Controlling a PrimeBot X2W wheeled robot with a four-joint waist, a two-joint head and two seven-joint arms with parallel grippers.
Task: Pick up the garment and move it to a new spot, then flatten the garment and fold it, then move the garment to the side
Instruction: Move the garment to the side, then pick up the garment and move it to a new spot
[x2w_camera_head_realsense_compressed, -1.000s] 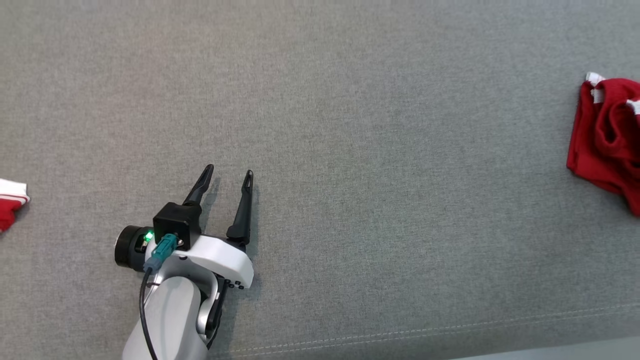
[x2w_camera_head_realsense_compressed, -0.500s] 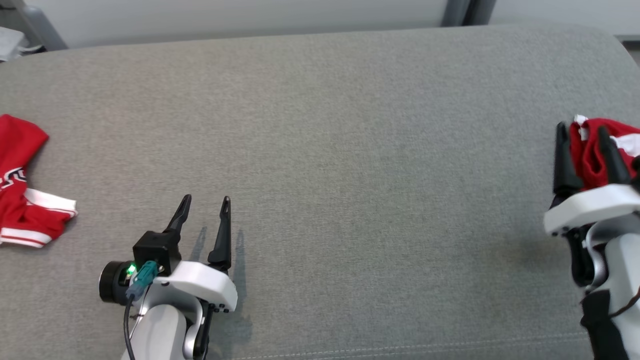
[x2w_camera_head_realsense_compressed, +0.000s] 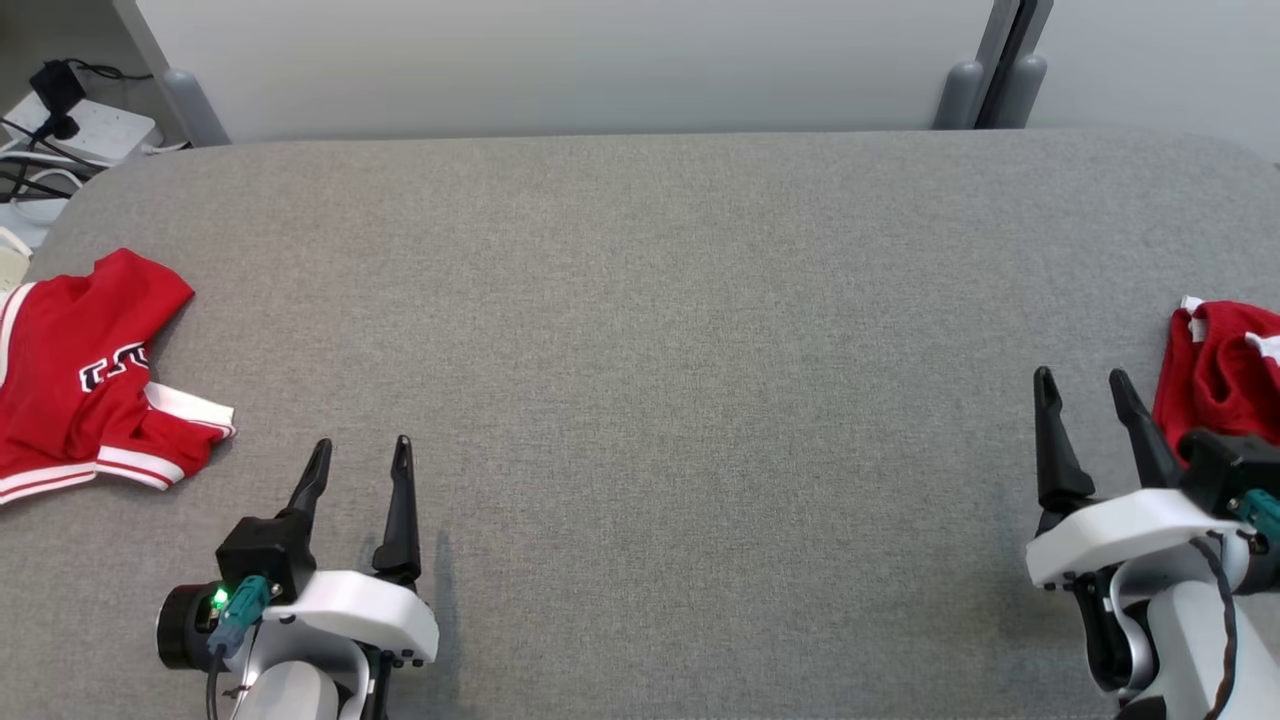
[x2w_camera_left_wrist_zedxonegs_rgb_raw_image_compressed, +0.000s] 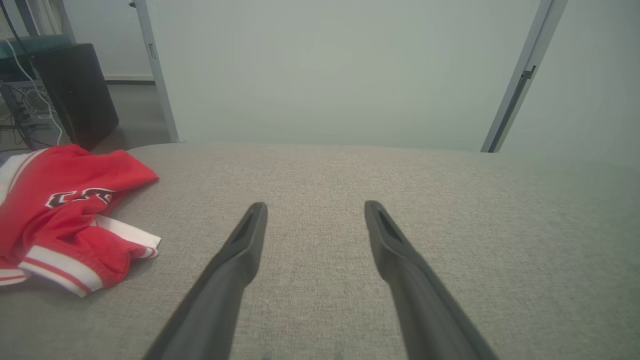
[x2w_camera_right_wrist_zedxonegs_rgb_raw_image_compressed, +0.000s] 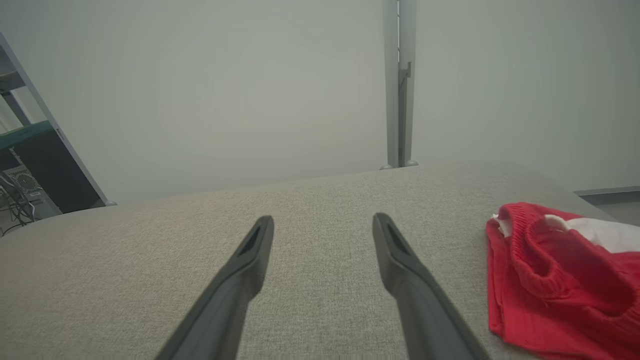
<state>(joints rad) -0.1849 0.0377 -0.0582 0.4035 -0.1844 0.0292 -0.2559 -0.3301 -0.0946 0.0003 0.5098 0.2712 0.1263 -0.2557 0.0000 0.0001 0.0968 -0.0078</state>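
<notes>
A crumpled red garment (x2w_camera_head_realsense_compressed: 1220, 375) with white trim lies at the right edge of the grey padded surface (x2w_camera_head_realsense_compressed: 640, 330); the right wrist view has this crumpled garment (x2w_camera_right_wrist_zedxonegs_rgb_raw_image_compressed: 555, 280) at its lower right. My right gripper (x2w_camera_head_realsense_compressed: 1080, 375) stands open just left of it, not touching, its fingers (x2w_camera_right_wrist_zedxonegs_rgb_raw_image_compressed: 322, 218) holding nothing. Another red garment (x2w_camera_head_realsense_compressed: 80, 380) with white stripes and lettering lies at the far left, and this striped garment (x2w_camera_left_wrist_zedxonegs_rgb_raw_image_compressed: 65, 210) is at the left of the left wrist view. My left gripper (x2w_camera_head_realsense_compressed: 361, 445) is open and empty, to the right of it (x2w_camera_left_wrist_zedxonegs_rgb_raw_image_compressed: 315, 205).
A pale wall panel (x2w_camera_head_realsense_compressed: 560, 60) runs behind the surface's far edge, with grey posts (x2w_camera_head_realsense_compressed: 1000, 70) at the back right. A white power strip with cables (x2w_camera_head_realsense_compressed: 70, 125) sits on the floor at the far left. A dark cabinet (x2w_camera_left_wrist_zedxonegs_rgb_raw_image_compressed: 75, 95) stands beyond the left corner.
The head camera has tilted up, so the whole picture has shifted and the far edge and wall have come into view. The right gripper has drawn back from the crumpled garment. Both grippers stay open.
</notes>
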